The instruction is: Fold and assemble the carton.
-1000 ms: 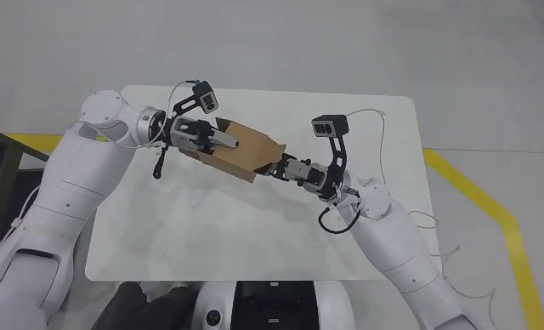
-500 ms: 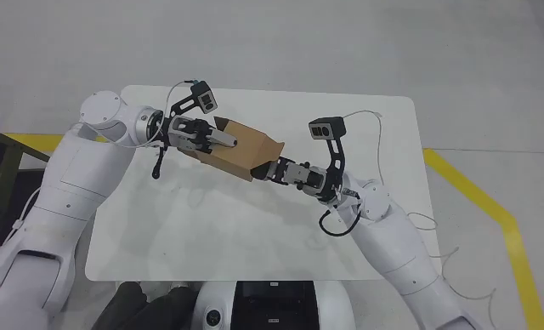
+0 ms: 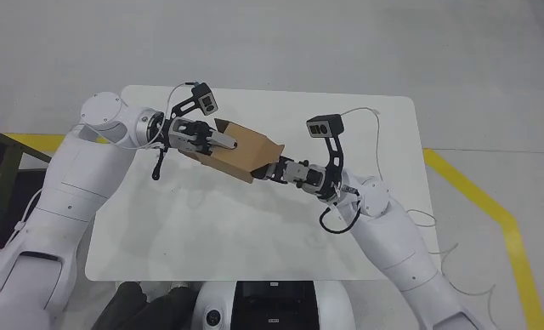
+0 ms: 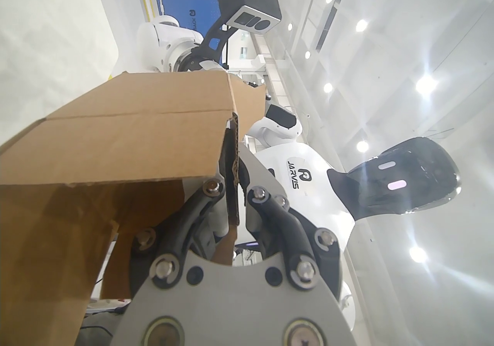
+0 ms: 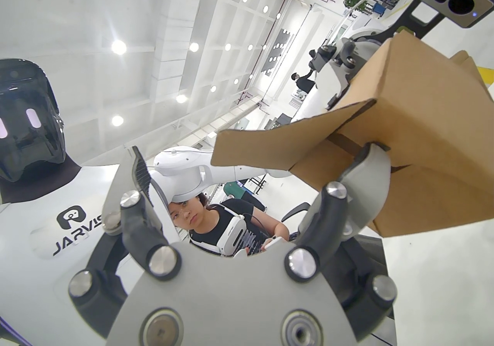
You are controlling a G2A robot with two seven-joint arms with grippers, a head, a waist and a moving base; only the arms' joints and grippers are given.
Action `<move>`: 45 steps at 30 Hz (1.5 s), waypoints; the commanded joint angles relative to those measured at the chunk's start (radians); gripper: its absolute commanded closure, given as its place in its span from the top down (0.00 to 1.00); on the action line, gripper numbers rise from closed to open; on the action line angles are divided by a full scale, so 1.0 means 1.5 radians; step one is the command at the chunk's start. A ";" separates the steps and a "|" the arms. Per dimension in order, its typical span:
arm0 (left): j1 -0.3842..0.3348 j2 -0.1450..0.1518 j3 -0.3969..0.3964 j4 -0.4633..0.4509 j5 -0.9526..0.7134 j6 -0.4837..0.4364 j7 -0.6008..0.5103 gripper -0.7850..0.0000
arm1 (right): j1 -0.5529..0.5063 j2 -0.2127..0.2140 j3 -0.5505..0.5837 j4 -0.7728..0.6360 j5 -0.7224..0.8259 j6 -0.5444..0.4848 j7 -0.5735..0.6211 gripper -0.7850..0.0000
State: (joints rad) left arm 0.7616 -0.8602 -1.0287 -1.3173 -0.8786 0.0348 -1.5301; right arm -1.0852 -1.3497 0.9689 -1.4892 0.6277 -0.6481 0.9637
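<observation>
Top view: a brown carton [image 3: 246,150] hangs over the far half of the white table [image 3: 255,245], slung slantwise between the left gripper [image 3: 219,139] and the right gripper [image 3: 270,171]. What the overhead shot conceals, the wrist cameras supply. Left wrist view has the left gripper [image 4: 232,189] clamped tight on the raw edge of one carton wall, with the cardboard pinched between both fingers. Right wrist view has the right gripper [image 5: 252,154] spread wide. One finger [image 5: 368,174] presses against the carton just below a loose flap [image 5: 270,147], and the other stands free in the air.

Over the past second the right gripper has slid a little farther in under the carton's end. The carton and the left gripper have hardly shifted.

The carton is corrugated board, its fluted core showing at the cut edge, with crisp creases along its walls. The free finger's pad is ribbed. The table is smooth, with rounded corners.
</observation>
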 commanded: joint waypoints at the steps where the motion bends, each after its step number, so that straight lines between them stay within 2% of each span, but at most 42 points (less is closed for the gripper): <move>1: 0.000 0.000 -0.003 0.005 0.006 -0.001 0.001 0.00 | -0.002 0.001 0.007 -0.002 0.002 -0.003 0.003 1.00; 18: -0.007 -0.004 -0.007 0.001 0.094 -0.024 0.039 0.00 | -0.074 0.032 0.139 -0.133 -0.004 0.025 0.010 1.00; 23: -0.005 -0.005 -0.009 -0.003 0.108 -0.026 0.048 0.00 | -0.070 0.033 0.135 -0.151 -0.019 0.041 0.010 1.00; 30: -0.004 -0.007 -0.018 -0.001 0.078 -0.015 0.025 0.00 | -0.051 0.032 0.123 -0.106 -0.041 0.066 -0.016 1.00; 45: -0.001 -0.015 -0.018 0.008 -0.007 0.021 -0.004 0.00 | -0.054 0.028 0.088 -0.078 -0.045 0.054 -0.025 1.00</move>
State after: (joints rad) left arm 0.7608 -0.8814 -1.0577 -1.3072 -0.8815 0.0635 -1.5360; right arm -1.1667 -1.3067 1.1074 -1.6062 0.5597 -0.5630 0.9258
